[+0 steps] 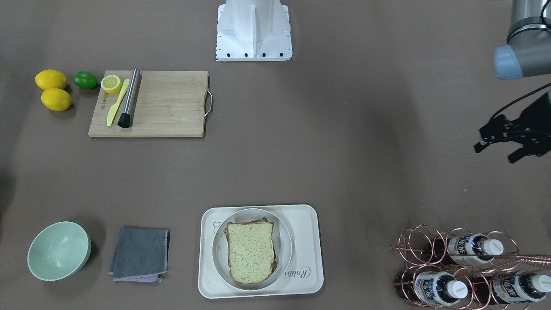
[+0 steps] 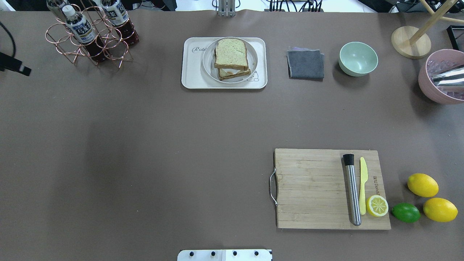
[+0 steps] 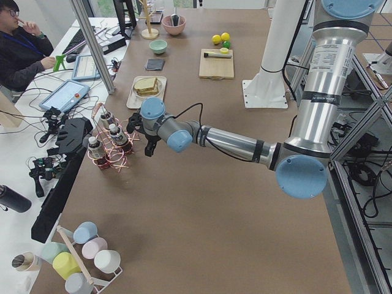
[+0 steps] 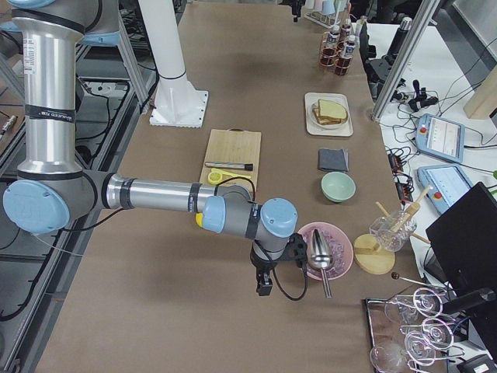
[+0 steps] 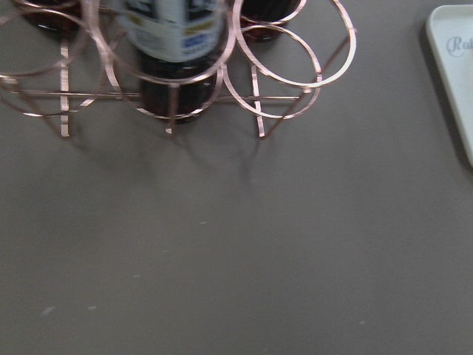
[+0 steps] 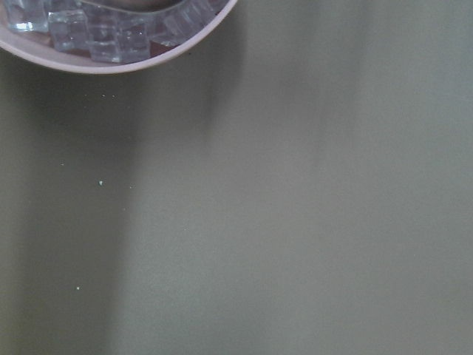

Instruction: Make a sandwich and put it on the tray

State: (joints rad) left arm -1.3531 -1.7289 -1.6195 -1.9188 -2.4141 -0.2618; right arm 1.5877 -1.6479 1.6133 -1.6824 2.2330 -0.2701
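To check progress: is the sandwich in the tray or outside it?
In. The sandwich lies stacked on a round plate that sits inside the tray.

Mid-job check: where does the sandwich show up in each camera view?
Front-facing: sandwich bottom centre, on the plate in the tray.
Overhead: top centre.
Exterior left: upper left, beyond the bottle rack.
Exterior right: upper right of centre.
Left wrist: not in it; only the tray's corner at the right edge.
Right wrist: not in it.
Shared landmark: the cream tray under it.
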